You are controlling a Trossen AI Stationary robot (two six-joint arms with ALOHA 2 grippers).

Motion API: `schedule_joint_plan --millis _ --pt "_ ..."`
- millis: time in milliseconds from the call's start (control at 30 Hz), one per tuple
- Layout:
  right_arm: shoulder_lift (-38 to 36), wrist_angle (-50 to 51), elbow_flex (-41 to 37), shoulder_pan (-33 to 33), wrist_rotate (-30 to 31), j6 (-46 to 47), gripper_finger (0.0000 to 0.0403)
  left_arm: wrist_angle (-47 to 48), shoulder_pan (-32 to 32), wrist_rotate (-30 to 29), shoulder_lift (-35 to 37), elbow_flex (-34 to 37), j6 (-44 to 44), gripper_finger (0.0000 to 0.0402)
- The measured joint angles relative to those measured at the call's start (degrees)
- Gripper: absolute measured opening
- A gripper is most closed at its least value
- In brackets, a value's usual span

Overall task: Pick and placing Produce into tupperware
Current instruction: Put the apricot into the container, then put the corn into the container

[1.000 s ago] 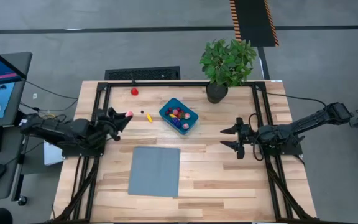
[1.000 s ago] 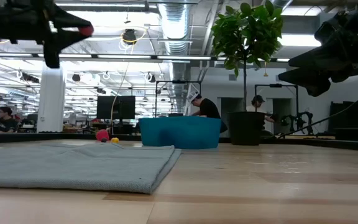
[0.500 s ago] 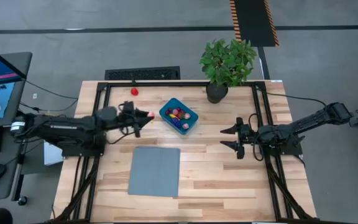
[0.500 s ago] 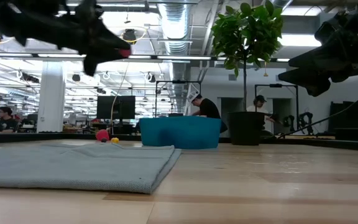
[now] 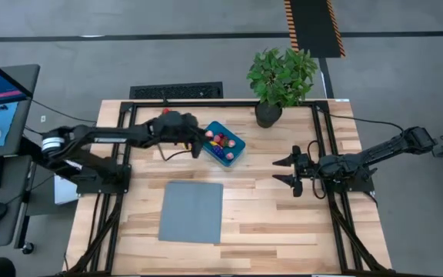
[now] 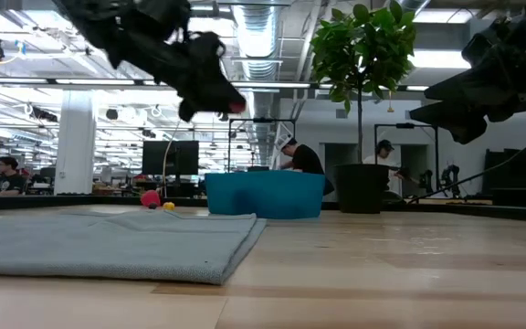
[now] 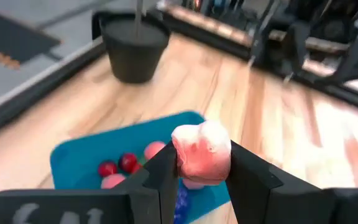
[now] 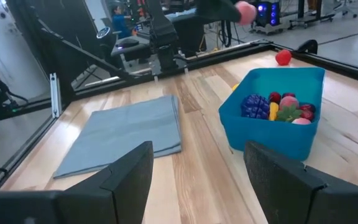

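Left gripper [image 5: 200, 141] is up in the air at the near-left rim of the tub [image 5: 235, 151], fingers [image 7: 160, 180] pinching a pink piece [image 7: 202, 153] (lumpy, pale on top); the wrist view looks down past it into the tub. In the low view the same gripper [image 6: 219, 99] hangs clear above the tub [image 6: 265, 195] top edge, pink piece [image 6: 236, 107] at its tip, plenty of air below it.

Tub sits on the far middle of the table [image 5: 268, 223], turned at an angle, walls low. Inside: red and pink pieces [image 7: 118, 165], a purple one [image 8: 255, 106], something yellow and green beside it (too small to name). One red piece [image 5: 166, 112] lies loose by the far-left table edge, well apart from the tub; a yellow bit [image 6: 168, 206] shows beside it in the low view.

Grey sheet [image 5: 191, 211] lies flat on the near side, left of centre, apart from the tub, a strip of bare wood between them. Potted plant [image 5: 280, 80] stands at the far edge, just beyond the tub's right corner.

Right gripper [image 5: 283, 171] waits over the right half of the table, fingers [image 8: 127, 180] spread wide, nothing between them; open wood in front of it up to the tub and sheet.
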State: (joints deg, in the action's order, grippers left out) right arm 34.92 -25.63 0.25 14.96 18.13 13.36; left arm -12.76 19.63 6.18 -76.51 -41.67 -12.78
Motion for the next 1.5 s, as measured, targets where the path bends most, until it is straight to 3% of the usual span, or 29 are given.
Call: schedule_joint_plan --millis 400,600,800,1167,1367,1500 --pt "0.02 1.64 0.0 0.0 -0.04 1.62 0.0274 17.36 4.77 3.2 -16.72 -15.31 1.0 0.0117" --pt "0.0 1.83 0.0 0.0 -0.04 1.66 0.0274 18.75 4.79 6.46 -23.56 -19.01 4.51 0.0174" --pt "0.0 1.93 0.0 0.0 -0.04 1.66 0.0274 21.27 4.95 8.11 -23.65 -20.63 5.98 0.0235" --pt "0.01 0.92 0.0 -0.1 0.02 1.66 0.0274 30.76 5.68 9.67 -8.33 -20.74 7.86 0.0249" --pt "0.01 -2.54 0.0 -0.11 0.92 0.65 0.0274 29.06 1.96 10.49 5.8 -15.27 11.36 0.0249" --pt "0.0 -3.17 0.0 -0.11 1.86 0.28 0.0274 26.47 -0.42 5.31 16.54 -8.49 9.06 0.0249"
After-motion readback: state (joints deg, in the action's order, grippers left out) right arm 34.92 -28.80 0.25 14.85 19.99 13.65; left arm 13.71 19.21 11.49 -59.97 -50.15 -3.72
